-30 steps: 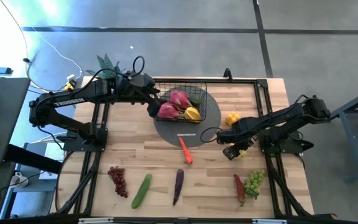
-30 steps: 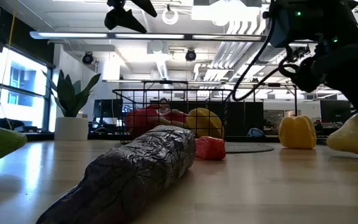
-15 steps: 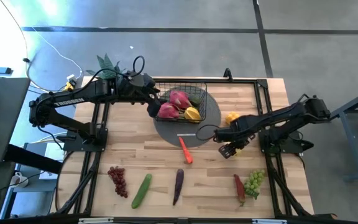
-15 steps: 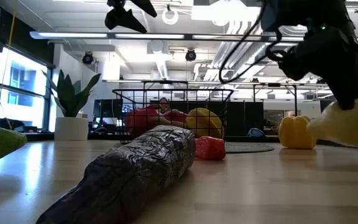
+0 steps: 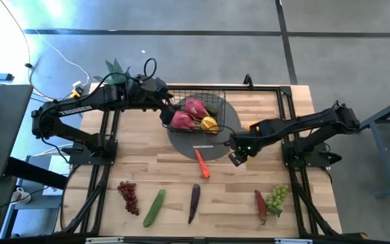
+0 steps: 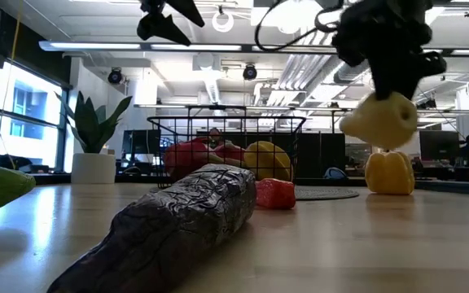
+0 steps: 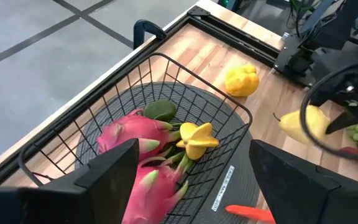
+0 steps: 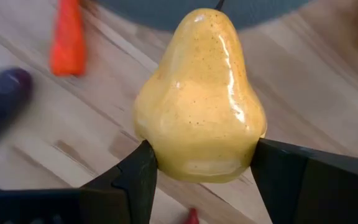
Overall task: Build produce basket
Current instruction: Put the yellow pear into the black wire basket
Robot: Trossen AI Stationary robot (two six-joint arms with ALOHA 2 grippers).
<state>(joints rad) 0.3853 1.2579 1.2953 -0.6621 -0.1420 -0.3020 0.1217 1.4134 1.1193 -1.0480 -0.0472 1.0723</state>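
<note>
floor: grey concrete (image 5: 181, 17) with dark seams | ceiling: strip lights (image 6: 96, 46), exposed ducts (image 6: 210, 81) | window (image 6: 23, 114): bright daylight | potted plant (image 6: 94, 138) | surface: light wood (image 5: 242, 183)

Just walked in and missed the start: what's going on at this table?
The robot is filling a wire basket with produce. The right gripper holds a yellow pear lifted off the table, near the grey mat. The left gripper hangs open over the basket, which already holds two dragon fruits and a yellow piece. The carrot, grapes and cucumber lie on the table.
</note>
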